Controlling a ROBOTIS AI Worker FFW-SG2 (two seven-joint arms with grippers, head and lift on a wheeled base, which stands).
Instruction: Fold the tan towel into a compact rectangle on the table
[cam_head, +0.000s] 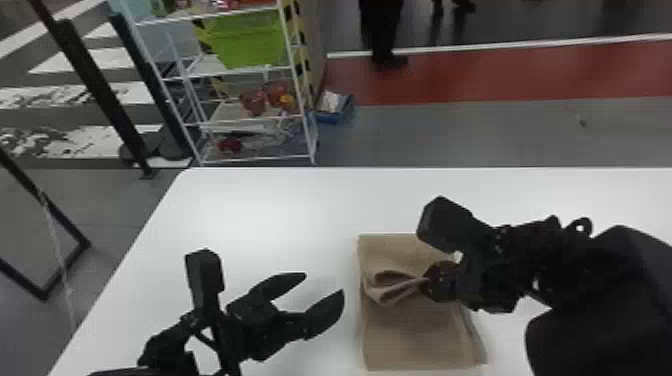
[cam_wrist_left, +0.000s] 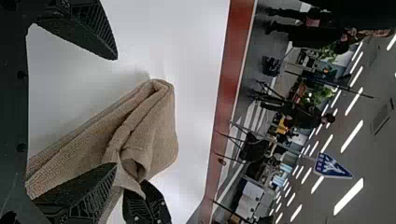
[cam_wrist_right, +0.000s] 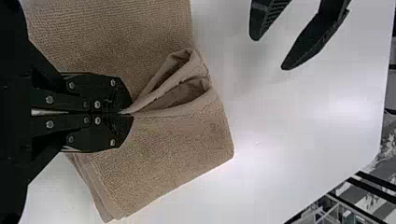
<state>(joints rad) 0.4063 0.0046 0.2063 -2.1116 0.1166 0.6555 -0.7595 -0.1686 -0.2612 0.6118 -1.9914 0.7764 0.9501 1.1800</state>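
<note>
The tan towel (cam_head: 410, 335) lies folded in layers on the table, its left part bunched into a raised loop. My right gripper (cam_head: 425, 282) is over the towel, shut on a pinched fold of it; in the right wrist view the same gripper (cam_wrist_right: 128, 113) pinches the fold between its closed fingertips, and the towel (cam_wrist_right: 163, 154) spreads around it. My left gripper (cam_head: 325, 282) stands open beside the towel's left edge, nothing between its fingers. In the left wrist view my left gripper (cam_wrist_left: 114, 112) has its fingers wide apart, with the towel (cam_wrist_left: 154, 140) beyond and between them.
The white table (cam_head: 260, 210) extends to the left of the towel and behind it. Beyond its far edge stand a white shelf rack (cam_head: 240, 159) with a green bin (cam_head: 247, 42) and a small blue box (cam_head: 332, 117) on the floor.
</note>
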